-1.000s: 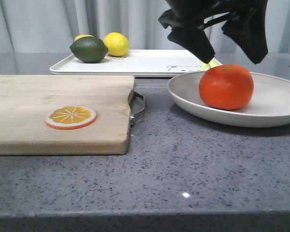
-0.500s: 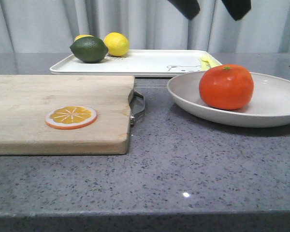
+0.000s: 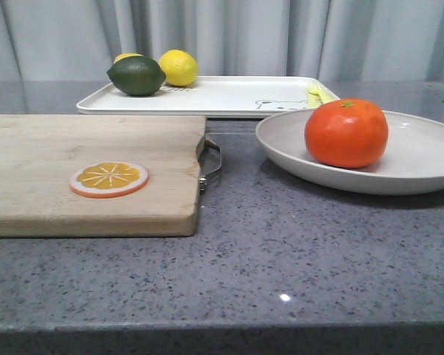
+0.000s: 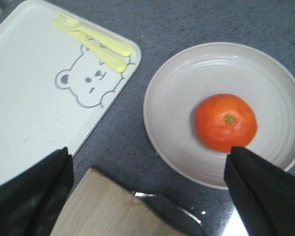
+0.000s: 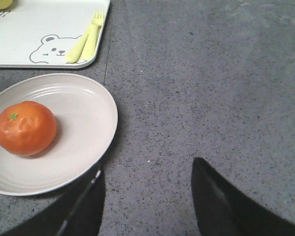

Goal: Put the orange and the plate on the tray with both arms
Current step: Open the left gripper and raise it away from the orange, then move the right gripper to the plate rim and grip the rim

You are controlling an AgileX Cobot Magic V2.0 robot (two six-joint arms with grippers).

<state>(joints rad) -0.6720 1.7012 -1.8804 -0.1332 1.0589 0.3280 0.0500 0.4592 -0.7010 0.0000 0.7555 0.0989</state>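
The orange [image 3: 346,133] sits on the left part of the off-white plate [image 3: 422,159], on the grey counter at the right. The white tray [image 3: 229,96] with the bear face lies behind, to the left of the plate. Neither gripper shows in the front view. My left gripper [image 4: 147,194] is open and empty, high above the gap between the tray [image 4: 34,98], the plate [image 4: 177,98] and the orange [image 4: 225,123]. My right gripper [image 5: 147,196] is open and empty above bare counter beside the plate [image 5: 83,123]; the orange [image 5: 25,128] and the tray [image 5: 44,24] also show there.
A wooden cutting board [image 3: 89,170] with a metal handle lies at the left and carries a flat orange slice [image 3: 108,179]. A lime [image 3: 136,75] and a lemon [image 3: 177,67] sit on the tray's far left end. Yellow plastic cutlery [image 4: 96,43] lies by the bear face.
The dark gripper fingers that hung over the orange in the front view have risen out of the top of the frame. The orange and plate have not moved.
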